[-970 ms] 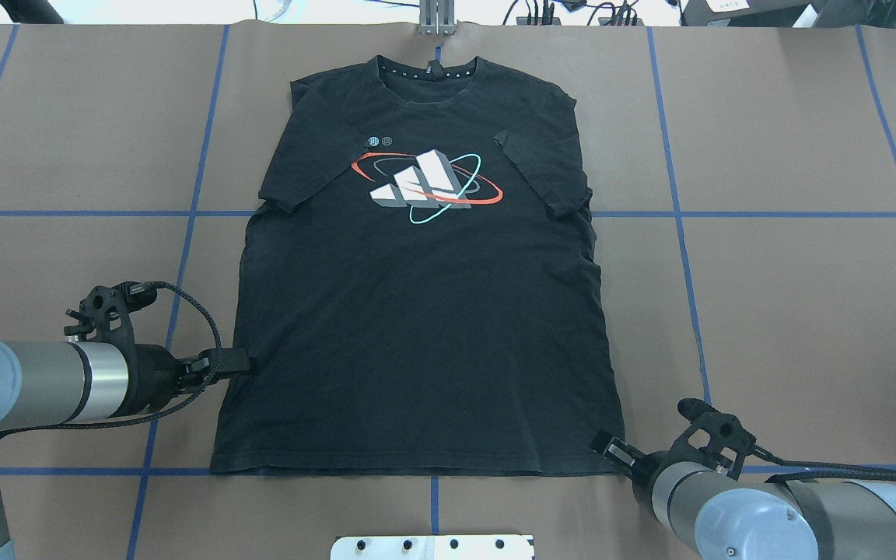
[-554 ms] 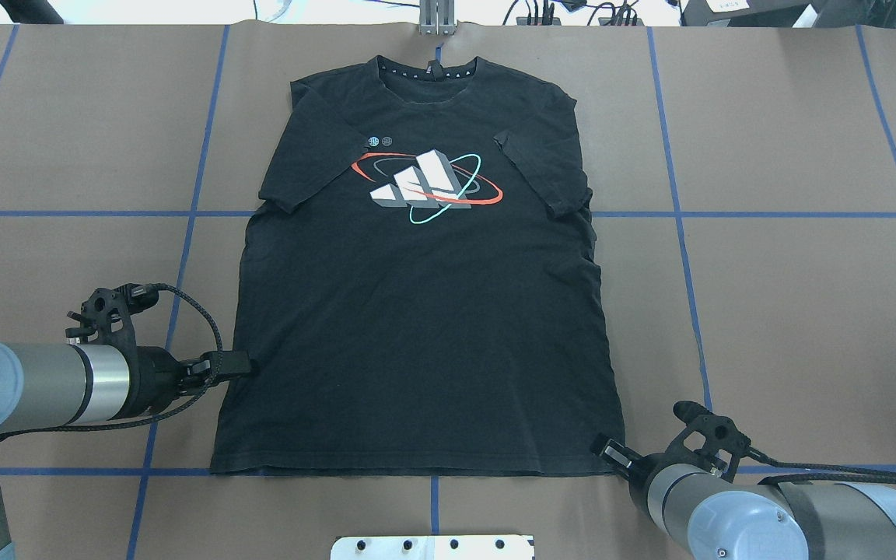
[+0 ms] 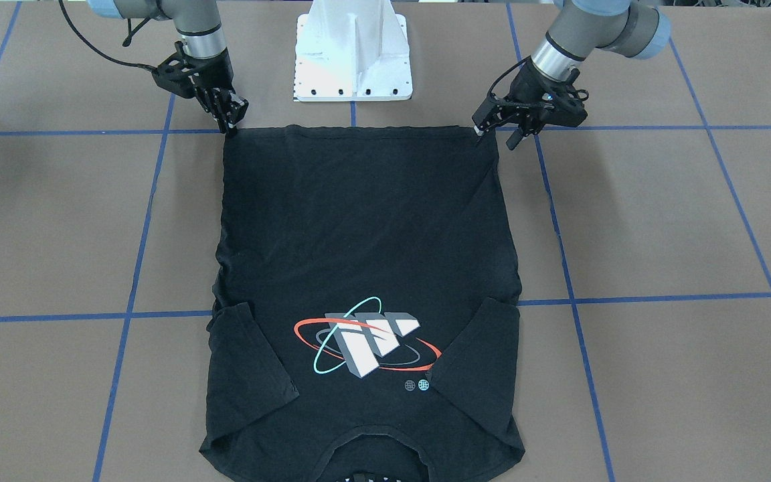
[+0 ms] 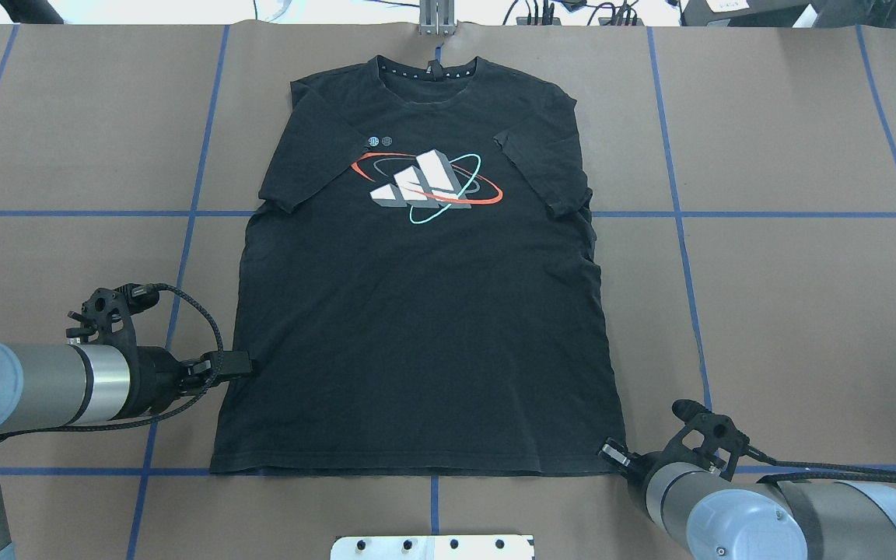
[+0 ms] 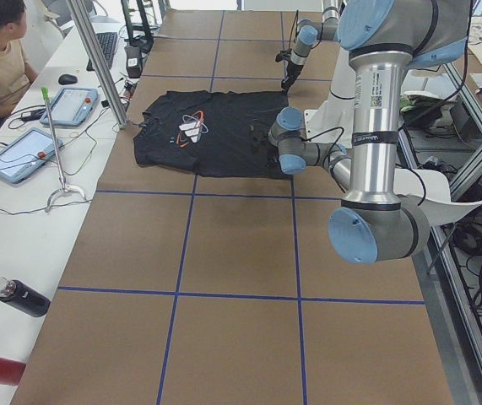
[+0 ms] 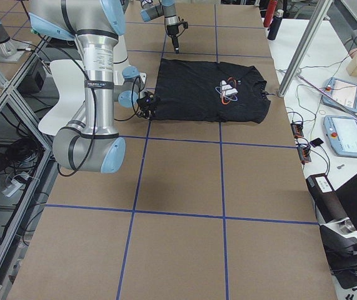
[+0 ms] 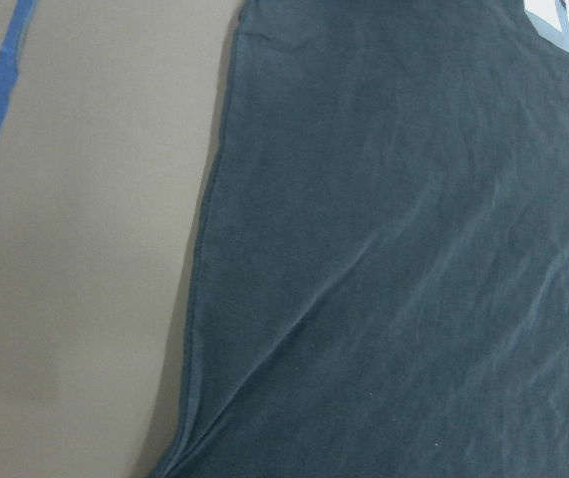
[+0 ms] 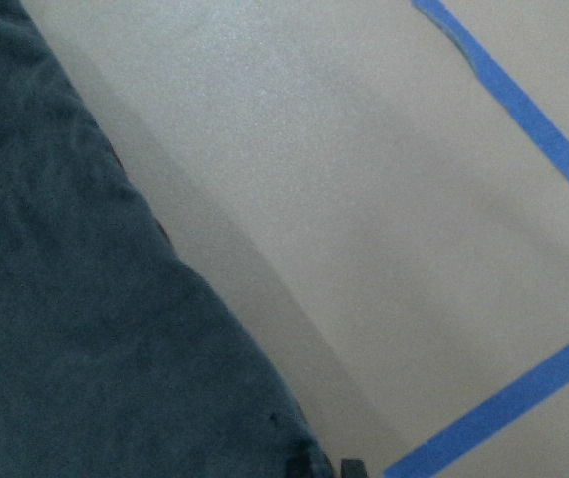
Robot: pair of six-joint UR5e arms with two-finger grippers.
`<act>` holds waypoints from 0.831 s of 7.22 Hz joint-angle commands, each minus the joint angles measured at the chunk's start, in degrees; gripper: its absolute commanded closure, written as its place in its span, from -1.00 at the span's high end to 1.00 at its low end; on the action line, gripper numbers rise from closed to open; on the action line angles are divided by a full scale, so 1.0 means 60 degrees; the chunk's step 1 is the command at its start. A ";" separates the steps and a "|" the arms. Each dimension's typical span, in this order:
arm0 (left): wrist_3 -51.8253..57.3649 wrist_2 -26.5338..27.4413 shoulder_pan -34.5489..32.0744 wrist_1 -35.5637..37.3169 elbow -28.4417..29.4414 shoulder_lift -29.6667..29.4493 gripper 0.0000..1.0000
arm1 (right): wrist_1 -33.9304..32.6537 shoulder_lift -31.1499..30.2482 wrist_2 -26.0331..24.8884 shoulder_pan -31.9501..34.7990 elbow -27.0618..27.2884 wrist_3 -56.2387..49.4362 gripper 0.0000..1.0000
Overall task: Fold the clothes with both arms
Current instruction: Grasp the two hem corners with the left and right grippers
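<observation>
While no fold is yet made, both arms stand at the robot-side end of the garment, and the risks lie in the grip. On the left arm (image 4: 43,389), the jaws hover above the side edge of the black T-shirt (image 4: 417,334), the hem corner (image 4: 218,465) lying a little behind the tips in the overhead view, nearer in the front view. They are wide open; the left wrist view shows only creases (image 7: 264,378) running toward its bottom edge. The T-shirt lies flat, face up on the desk (image 4: 806,311) between the two sets of jaws and stretches away from them, logo (image 4: 425,187) and collar (image 4: 427,70) at the far end, sleeves (image 4: 549,167) turned in over the chest. On the right arm (image 4: 759,513), the jaws sit at the other hem corner, tips touching or just beside the cloth; whether they are closed on it cannot be told.

Judgement. The two grip points appear unequal, so a lift would likely skew the hem and lay a crooked fold. A shallow bite may take only the upper layer, or slip off mid-carry. Right-arm tips set this low may catch the brown desk covering (image 4: 67,117). The turned-in sleeves may flop outward once the cloth rises.
</observation>
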 commanded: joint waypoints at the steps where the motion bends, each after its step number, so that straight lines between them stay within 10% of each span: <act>1: -0.0481 0.0116 0.0213 0.0000 -0.0001 -0.0015 0.91 | 0.0000 -0.0021 0.0014 0.0062 0.0188 -0.0012 -1.00; 6: -0.1745 0.2738 0.2295 0.1885 -0.0600 0.0043 0.89 | -0.0249 -0.0153 0.0088 0.0151 0.0760 -0.0041 -1.00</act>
